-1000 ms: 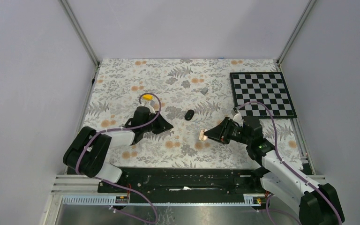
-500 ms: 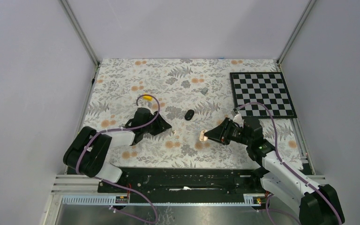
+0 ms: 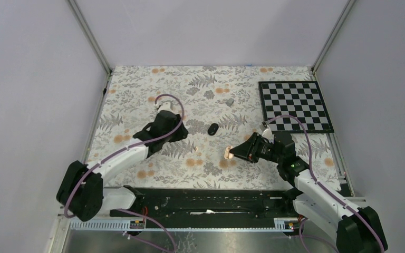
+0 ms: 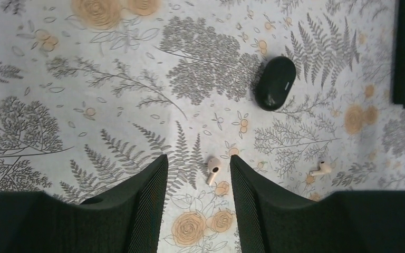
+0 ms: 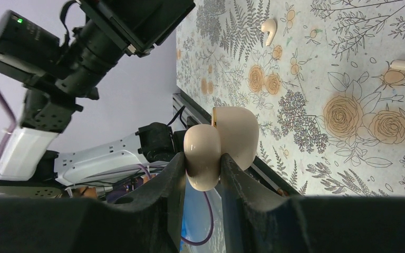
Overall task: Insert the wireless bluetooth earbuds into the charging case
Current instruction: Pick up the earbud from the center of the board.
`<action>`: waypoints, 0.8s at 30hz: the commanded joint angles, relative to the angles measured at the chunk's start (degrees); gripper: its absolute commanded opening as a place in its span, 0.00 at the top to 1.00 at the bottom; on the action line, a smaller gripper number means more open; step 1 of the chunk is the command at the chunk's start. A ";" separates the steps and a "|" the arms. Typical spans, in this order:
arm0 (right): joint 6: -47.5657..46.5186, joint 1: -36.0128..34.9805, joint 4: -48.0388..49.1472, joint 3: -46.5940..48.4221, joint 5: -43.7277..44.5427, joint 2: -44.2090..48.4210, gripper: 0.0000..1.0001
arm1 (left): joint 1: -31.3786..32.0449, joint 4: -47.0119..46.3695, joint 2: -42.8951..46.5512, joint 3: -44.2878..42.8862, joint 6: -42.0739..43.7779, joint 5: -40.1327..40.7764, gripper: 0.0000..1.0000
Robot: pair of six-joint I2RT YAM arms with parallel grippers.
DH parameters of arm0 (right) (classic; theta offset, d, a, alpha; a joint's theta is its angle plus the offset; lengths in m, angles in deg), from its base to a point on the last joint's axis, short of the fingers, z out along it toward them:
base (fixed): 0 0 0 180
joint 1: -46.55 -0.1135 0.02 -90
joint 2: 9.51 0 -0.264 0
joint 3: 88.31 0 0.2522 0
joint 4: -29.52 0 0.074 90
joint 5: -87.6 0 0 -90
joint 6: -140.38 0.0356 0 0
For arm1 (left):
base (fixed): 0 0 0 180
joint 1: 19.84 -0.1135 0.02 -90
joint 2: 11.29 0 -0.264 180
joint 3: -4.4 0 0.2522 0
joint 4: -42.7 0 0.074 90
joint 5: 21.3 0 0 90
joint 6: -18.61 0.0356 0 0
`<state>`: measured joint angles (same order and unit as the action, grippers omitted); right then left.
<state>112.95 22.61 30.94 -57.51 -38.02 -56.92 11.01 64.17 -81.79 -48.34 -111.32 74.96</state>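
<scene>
- One cream earbud lay on the flowered desk near its middle. In the left wrist view it sat in the gap between the two fingers of the left gripper.
- That gripper's jaws stood apart with nothing in them. The earbud was closer to the finger on the right of that view, and neither finger touched it.
- The second cream earbud lay on the desk further toward the right edge, outside the left gripper's gap and well apart from the first.
- The charging case, a cream rounded shell, was clamped between the fingers of the right gripper. It was held off the desk, right of the middle and toward the near edge.
- The case's two rounded halves stood apart at an angle, so it looked open.
- Both earbuds were outside the case, on the desk beyond it in the right wrist view.
- The left arm reached from the near left corner slantwise toward the middle of the desk, its wrist tipped down so the fingers pointed at the surface.
- The right arm came up from the near right corner with its elbow bent. Its forearm lay low and its gripper pointed toward the left edge.
- A black oval pod lay further from the near edge than the earbuds.
- A small grey block sat nearer the far edge.
- A checkerboard filled the far right corner.
</scene>
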 commanded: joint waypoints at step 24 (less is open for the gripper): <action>0.01 0.13 1.82 -0.48 -1.83 1.77 1.00 | 20.38 29.01 -35.42 -32.05 9.19 20.01 0.52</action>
<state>113.01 22.61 30.98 -58.13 -38.52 -55.37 31.29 92.91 -115.60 -77.12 -103.58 93.02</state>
